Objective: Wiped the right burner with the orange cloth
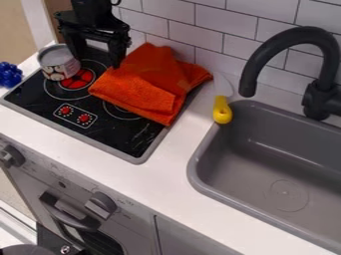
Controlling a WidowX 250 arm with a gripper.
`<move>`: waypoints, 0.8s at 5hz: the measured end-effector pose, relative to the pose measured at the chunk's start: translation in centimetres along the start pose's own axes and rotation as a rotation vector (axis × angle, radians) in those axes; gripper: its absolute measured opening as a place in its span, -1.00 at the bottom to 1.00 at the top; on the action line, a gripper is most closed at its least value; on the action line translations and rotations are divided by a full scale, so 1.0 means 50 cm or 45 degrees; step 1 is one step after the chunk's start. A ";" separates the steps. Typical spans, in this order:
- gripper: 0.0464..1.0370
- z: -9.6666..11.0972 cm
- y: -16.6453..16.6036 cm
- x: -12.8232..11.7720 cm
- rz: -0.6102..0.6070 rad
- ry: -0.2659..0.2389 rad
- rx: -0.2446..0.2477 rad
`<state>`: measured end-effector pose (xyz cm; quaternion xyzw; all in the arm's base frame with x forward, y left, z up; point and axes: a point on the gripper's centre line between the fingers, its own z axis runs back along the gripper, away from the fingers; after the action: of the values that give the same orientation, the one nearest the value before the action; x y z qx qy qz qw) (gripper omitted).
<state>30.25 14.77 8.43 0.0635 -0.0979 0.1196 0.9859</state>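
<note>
Orange cloth (143,84) lies bunched over the right burner (123,112), the black hand (98,61) wide open at its far left edge, gripping nothing: cloth on burner, that's done, but whether any wiping remains, I can't tell!

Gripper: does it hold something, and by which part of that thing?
Nothing is held: the gripper is open, and the cloth lies mostly on the stove.

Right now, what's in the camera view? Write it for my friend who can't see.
An orange cloth partly covers the right burner of a toy stove, with a robot's open gripper beside it, a can at the left burner and a gray sink to the right.
</note>
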 end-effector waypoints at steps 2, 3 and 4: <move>0.92 -0.045 -0.024 0.013 0.151 0.068 0.016; 0.86 -0.065 -0.041 0.037 0.211 0.016 0.007; 0.34 -0.067 -0.046 0.057 0.236 -0.013 -0.016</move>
<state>34.15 13.68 5.53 0.0486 -0.1091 0.2093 0.9705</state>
